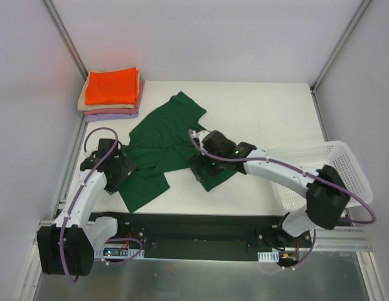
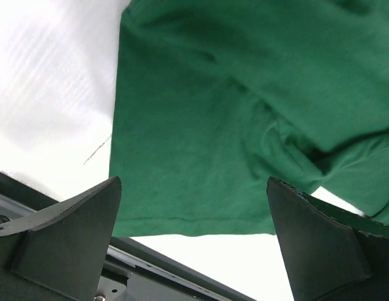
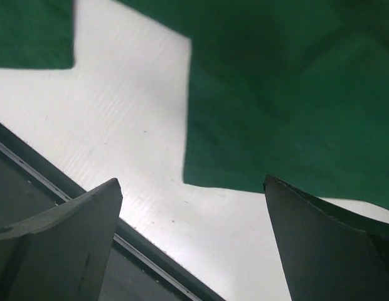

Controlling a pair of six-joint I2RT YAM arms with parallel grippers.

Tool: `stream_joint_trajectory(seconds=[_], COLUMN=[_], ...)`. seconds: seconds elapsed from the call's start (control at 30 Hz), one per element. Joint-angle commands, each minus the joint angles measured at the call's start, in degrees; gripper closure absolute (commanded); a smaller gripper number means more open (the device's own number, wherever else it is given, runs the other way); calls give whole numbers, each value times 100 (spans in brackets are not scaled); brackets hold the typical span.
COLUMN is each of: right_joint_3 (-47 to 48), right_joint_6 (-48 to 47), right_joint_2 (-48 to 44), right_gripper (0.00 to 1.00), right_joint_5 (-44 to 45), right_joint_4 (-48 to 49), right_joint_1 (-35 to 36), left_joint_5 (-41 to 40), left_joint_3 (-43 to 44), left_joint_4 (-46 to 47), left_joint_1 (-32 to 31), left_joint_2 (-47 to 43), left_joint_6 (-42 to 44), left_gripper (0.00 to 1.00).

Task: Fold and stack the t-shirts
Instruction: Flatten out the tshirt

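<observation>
The green t-shirt [image 1: 162, 145] is matt, creased cloth; the table [image 1: 263, 113] looks matt and faintly ribbed; the basket [image 1: 356, 169] is plastic mesh.

A spread t-shirt [image 1: 163, 147] lies at the middle of the table [image 1: 263, 113]. A stack of folded t-shirts [image 1: 111, 94] sits behind it at the far left corner, and a basket [image 1: 354, 169] at the near right edge. The left gripper [image 1: 118, 172] is over the shirt's near left part, the right gripper [image 1: 204, 168] over its near right part

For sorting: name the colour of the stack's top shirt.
Bright orange top shirt; the top external view shows it best.
</observation>
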Motion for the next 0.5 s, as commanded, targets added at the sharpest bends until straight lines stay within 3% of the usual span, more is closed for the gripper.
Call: stream_joint_trajectory(seconds=[0.0,0.07,0.13,0.37,0.47], right_joint_3=[196,398,487,162,179], right_joint_6=[407,390,407,408,556], right_joint_2=[760,1156,1481,1895,2080], right_gripper=[1,13,19,23,33], right_joint_5=[306,334,431,791,905], right_joint_4=[267,135,3,160,126], right_joint_1=[696,864,934,952,952], left_joint_5=[442,636,663,1006,1006], left_joint_3=[-355,-382,-356,-461,-505], left_joint_4=[288,473,553,1018,1150], left_joint_1=[31,23,23,-4,-4], left_joint_2=[-175,-70,71,501,642], left_joint_6=[-328,-257,-143,-73,-55], left_gripper=[1,1,1,1,1])
